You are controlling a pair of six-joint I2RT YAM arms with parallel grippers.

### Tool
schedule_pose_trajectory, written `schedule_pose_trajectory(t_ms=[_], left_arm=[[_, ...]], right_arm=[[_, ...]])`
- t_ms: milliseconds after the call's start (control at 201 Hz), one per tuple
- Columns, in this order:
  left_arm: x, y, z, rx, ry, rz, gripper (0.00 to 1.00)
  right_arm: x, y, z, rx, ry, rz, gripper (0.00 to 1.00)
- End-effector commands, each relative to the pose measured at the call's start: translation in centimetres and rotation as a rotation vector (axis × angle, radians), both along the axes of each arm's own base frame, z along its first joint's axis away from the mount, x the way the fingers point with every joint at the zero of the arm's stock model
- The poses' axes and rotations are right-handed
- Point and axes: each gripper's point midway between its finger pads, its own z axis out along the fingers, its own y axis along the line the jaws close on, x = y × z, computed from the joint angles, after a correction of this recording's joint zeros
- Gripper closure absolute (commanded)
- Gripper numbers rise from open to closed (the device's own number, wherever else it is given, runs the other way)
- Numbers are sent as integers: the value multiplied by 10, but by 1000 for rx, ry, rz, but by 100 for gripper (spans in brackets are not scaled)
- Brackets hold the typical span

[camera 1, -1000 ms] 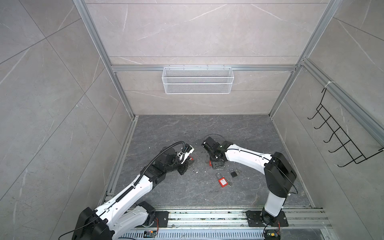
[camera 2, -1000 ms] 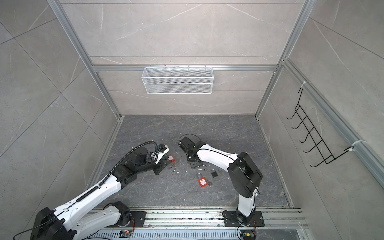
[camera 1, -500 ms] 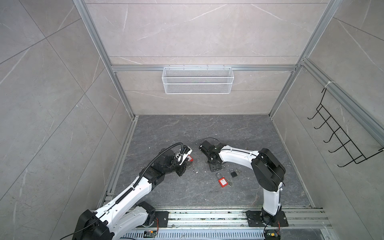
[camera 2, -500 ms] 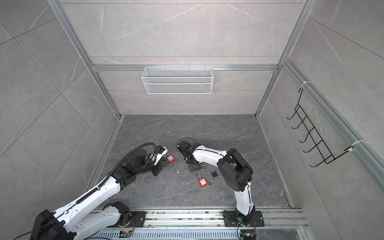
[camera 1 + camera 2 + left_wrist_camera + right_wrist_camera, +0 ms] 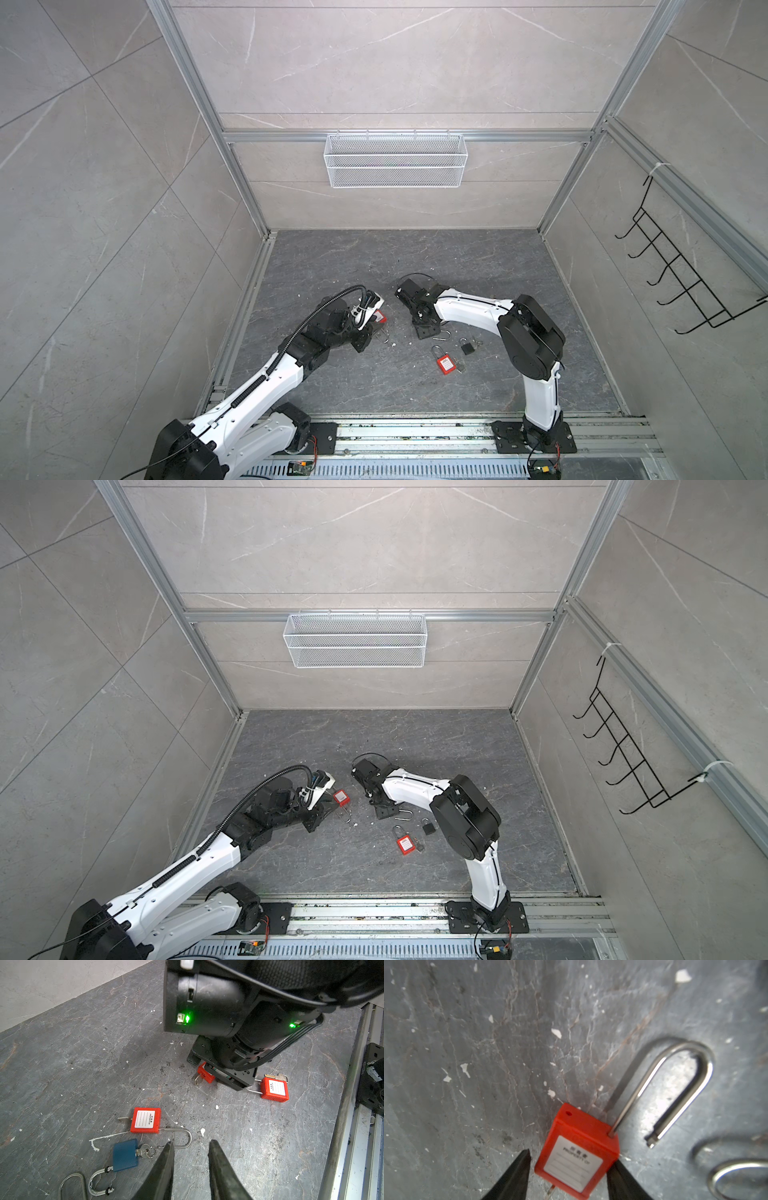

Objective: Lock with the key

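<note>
A red padlock (image 5: 577, 1155) with a white label lies on the grey floor, its steel shackle (image 5: 675, 1088) swung open. A key (image 5: 552, 1189) pokes out of its underside. My right gripper (image 5: 571, 1157) straddles the lock body. One finger (image 5: 618, 1178) is against it and the other finger (image 5: 517, 1174) stands a little off, so the gripper is still open. In both top views the right gripper (image 5: 426, 330) (image 5: 384, 810) hides that body, and only the shackle (image 5: 444, 336) shows. My left gripper (image 5: 192, 1141) (image 5: 363, 338) is open and empty, well above the floor.
A second red padlock (image 5: 145, 1120) (image 5: 379, 318) with an open shackle and a blue padlock (image 5: 125, 1155) with its key (image 5: 145, 1150) lie by the left gripper. A third red padlock (image 5: 274, 1088) (image 5: 445, 365) and a black padlock (image 5: 467, 348) lie nearer the front rail (image 5: 415, 432).
The right arm's elbow has swung left, and the right jaws have narrowed around the red padlock. The left arm has stayed still.
</note>
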Motion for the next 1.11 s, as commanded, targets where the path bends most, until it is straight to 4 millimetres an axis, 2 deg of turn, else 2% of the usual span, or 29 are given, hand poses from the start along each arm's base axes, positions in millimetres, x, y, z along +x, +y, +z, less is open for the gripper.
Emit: schedule_pose_trajectory(t_ms=[0, 70, 184, 324, 503, 657, 752, 906, 1106], left_arm=[[3, 2, 9, -5, -38, 5, 69], [4, 2, 10, -7, -41, 6, 69], [4, 2, 10, -7, -43, 7, 69], [4, 3, 12, -8, -46, 9, 69], [2, 4, 19, -20, -61, 14, 69], [0, 6, 24, -28, -69, 21, 69], [0, 8, 27, -31, -74, 28, 69], [-2, 12, 20, -19, -57, 45, 69], [-4, 16, 18, -13, -56, 60, 69]], right_arm=[[-5, -7, -2, -71, 42, 74, 45], [-1, -3, -1, -72, 28, 123, 53], [7, 7, 6, -93, 24, 239, 58], [13, 13, 15, -172, 46, 385, 58], [12, 20, 15, -269, 76, 680, 60], [2, 25, 8, -279, 115, 901, 60], [1, 32, 11, -274, 108, 1024, 60], [-3, 48, 15, -240, 123, 1223, 59], [-6, 52, 21, -252, 134, 1431, 59]])
